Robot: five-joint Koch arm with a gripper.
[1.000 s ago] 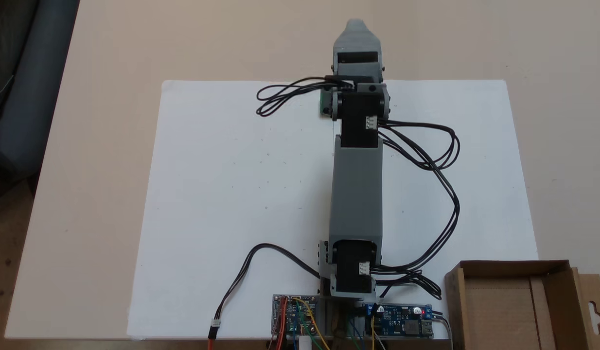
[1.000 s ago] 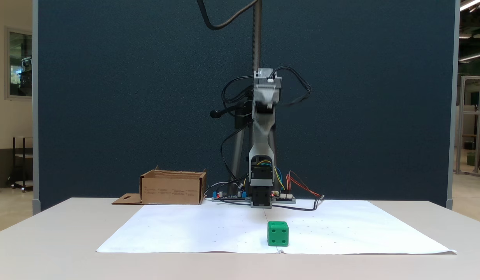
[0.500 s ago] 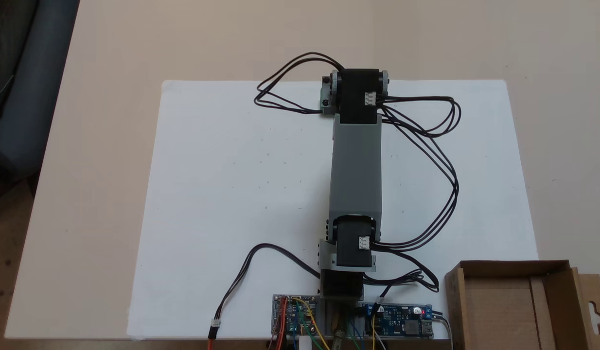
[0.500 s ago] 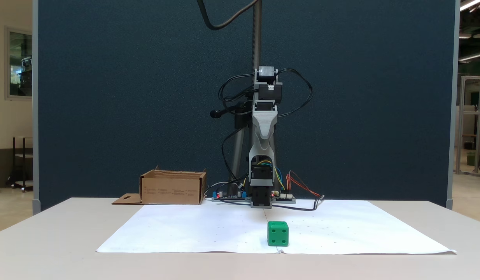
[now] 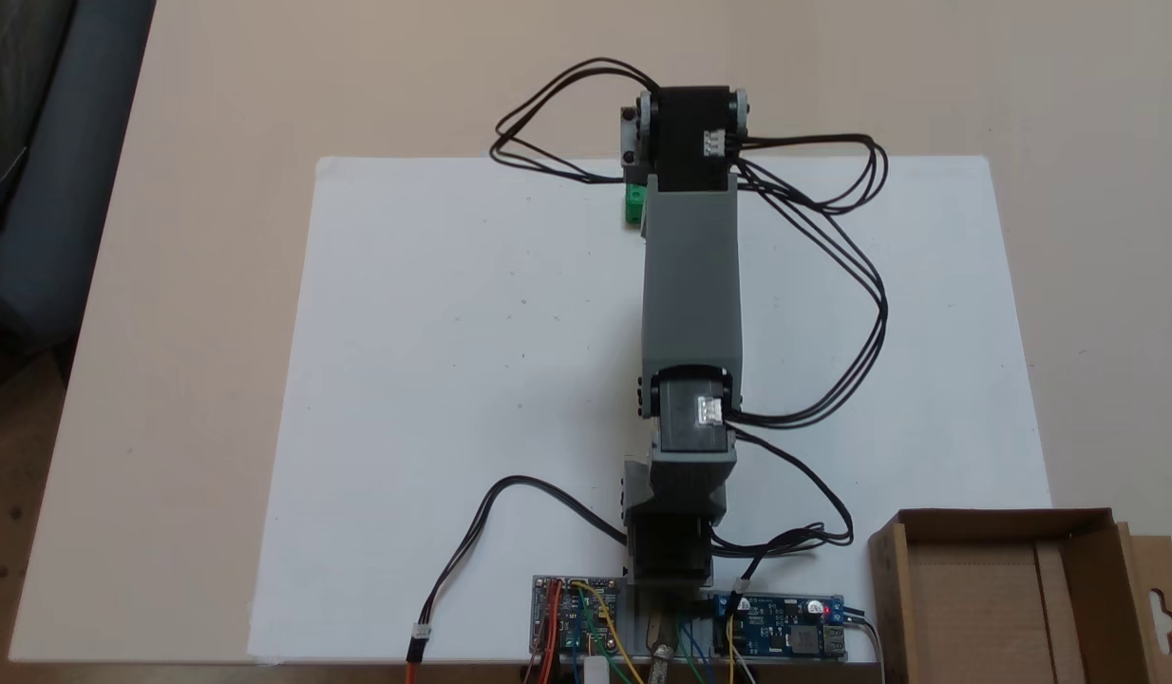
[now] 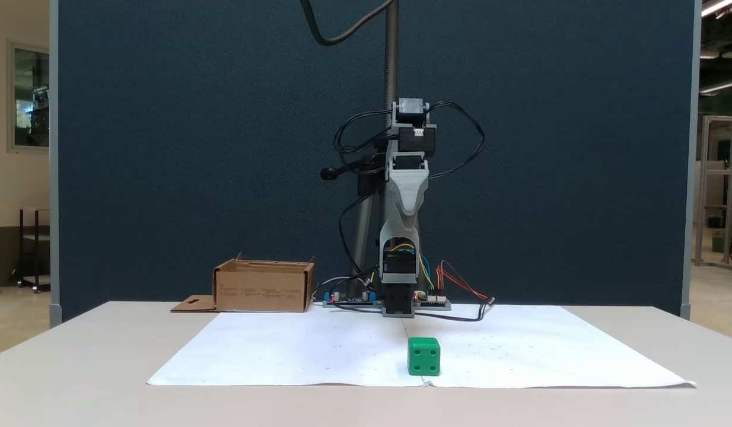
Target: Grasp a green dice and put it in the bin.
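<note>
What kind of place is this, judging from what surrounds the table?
Probably a lab or workshop in a larger hall. A dark blue fabric partition panel stands behind the beige table, bare circuit boards with loose wires lie at the arm's base, and a metal frame rack stands in the room beyond.

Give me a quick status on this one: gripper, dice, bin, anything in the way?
Gripper high above the sheet, pointing down, holding nothing; open or shut unclear. Green dice on the white paper, untouched. Bin beside the base. Nothing blocking.
</note>
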